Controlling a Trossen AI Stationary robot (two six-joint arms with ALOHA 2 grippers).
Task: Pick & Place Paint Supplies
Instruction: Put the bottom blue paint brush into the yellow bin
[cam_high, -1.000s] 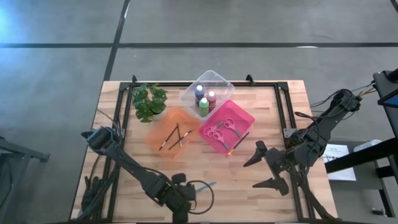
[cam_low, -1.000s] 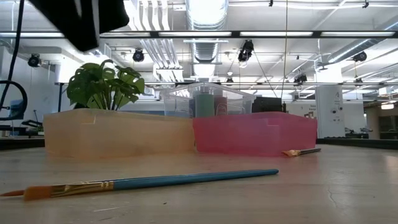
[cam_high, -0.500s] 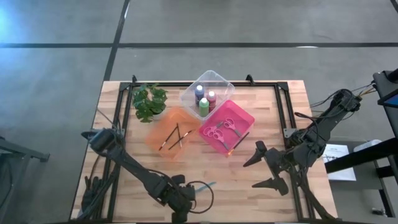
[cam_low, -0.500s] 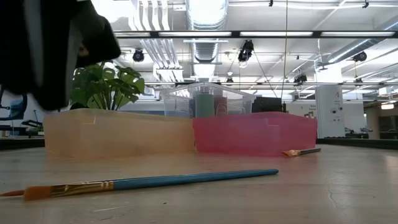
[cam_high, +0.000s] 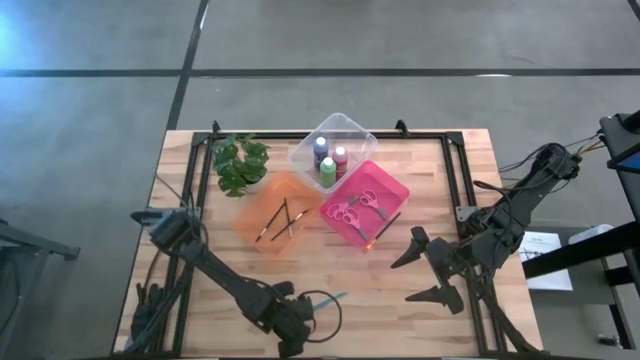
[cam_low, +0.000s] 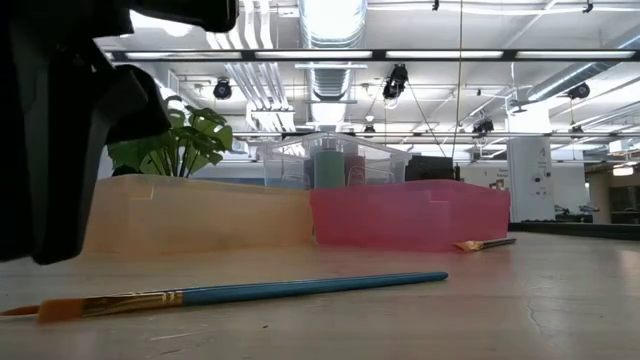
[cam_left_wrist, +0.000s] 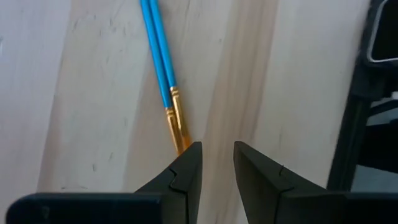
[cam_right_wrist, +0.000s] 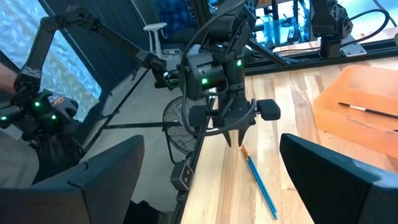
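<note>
Left wrist view: the left tool (cam_left_wrist: 217, 163), fingers slightly parted and empty, is poised at the bristle end of the blue paintbrush (cam_left_wrist: 160, 71), whose long axis runs away along the bench (cam_left_wrist: 93, 93). The right tool (cam_high: 428, 268), wide open, is parked well apart.

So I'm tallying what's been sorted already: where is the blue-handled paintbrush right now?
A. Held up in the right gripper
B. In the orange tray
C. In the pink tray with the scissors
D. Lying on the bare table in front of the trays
D: the blue-handled paintbrush lies flat on the wooden table, in front of the orange tray and pink tray, with the left gripper poised at its bristle end.
</note>
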